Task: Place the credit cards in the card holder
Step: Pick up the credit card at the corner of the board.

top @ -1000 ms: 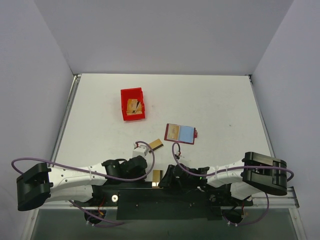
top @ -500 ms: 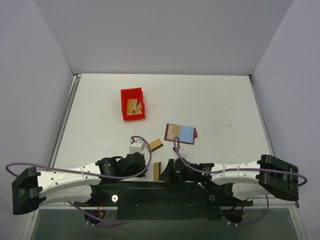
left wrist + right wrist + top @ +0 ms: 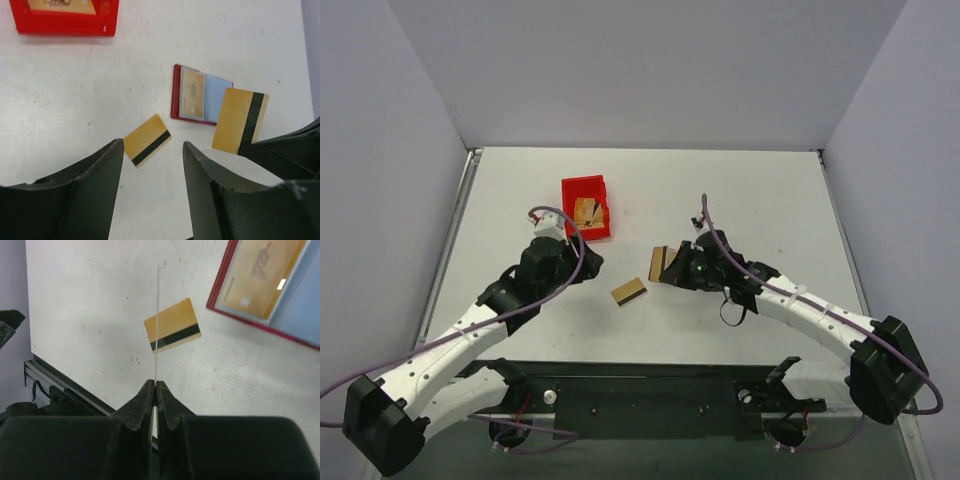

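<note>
One gold card (image 3: pixel 192 90) sat tucked in the open card holder (image 3: pixel 176 92) on the worktop (image 3: pixel 75 100). My right pincer (image 3: pixel 155 384) was clamped shut on a second card (image 3: pixel 240 121), held on edge just beside the holder and not yet slotted. My left pincer (image 3: pixel 151 145) stood open and empty above a third card (image 3: pixel 146 140) lying loose. The red bin (image 3: pixel 65 22) seemingly held further cards (image 3: pixel 587 212), so most remained.

White table (image 3: pixel 770 210) bearing a red bin (image 3: pixel 568 212), an open card holder (image 3: pixel 216 97), one striped credit card (image 3: pixel 147 146)
</note>
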